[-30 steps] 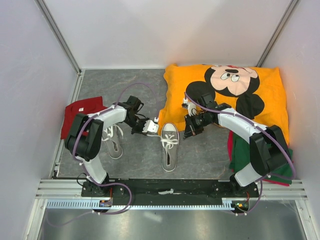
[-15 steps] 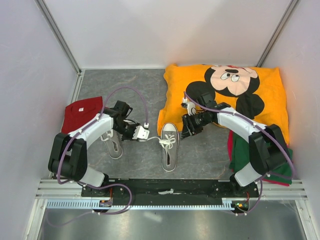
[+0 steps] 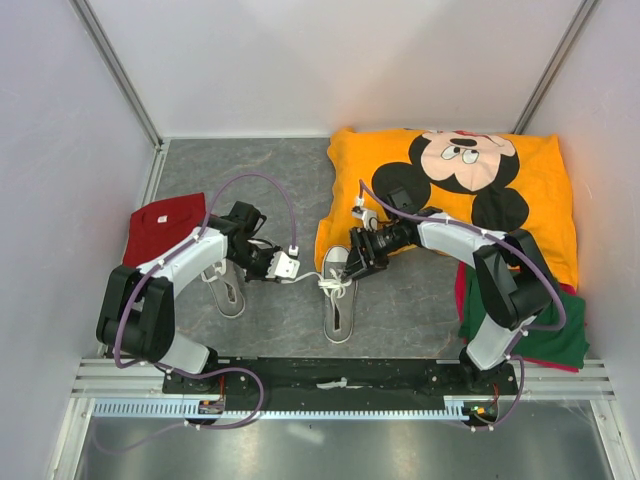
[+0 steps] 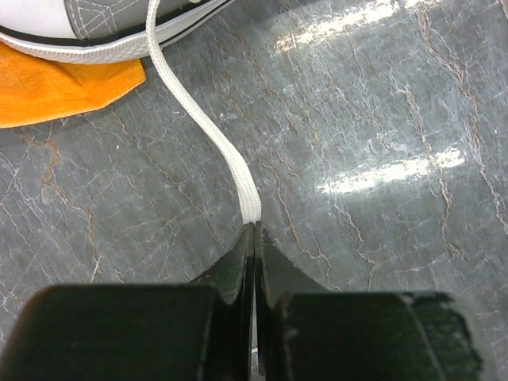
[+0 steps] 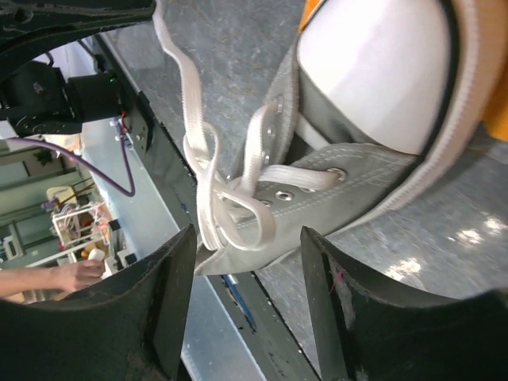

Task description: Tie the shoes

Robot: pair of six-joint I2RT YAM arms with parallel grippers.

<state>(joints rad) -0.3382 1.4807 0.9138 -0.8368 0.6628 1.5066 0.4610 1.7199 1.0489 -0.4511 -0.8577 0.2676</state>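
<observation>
left pinching a lace end, right open at the toe
left gripper (image 4: 254, 238): jaws fully closed on the tip of a white lace (image 4: 230, 159), which runs ahead of it to the centre shoe (image 3: 338, 300). right gripper (image 5: 248, 238): spread wide, holding nothing, with that shoe's toe cap and loosely laced eyelets just ahead of its fingers. second shoe (image 3: 225, 290) lies behind the left gripper, partly under that arm.
</observation>
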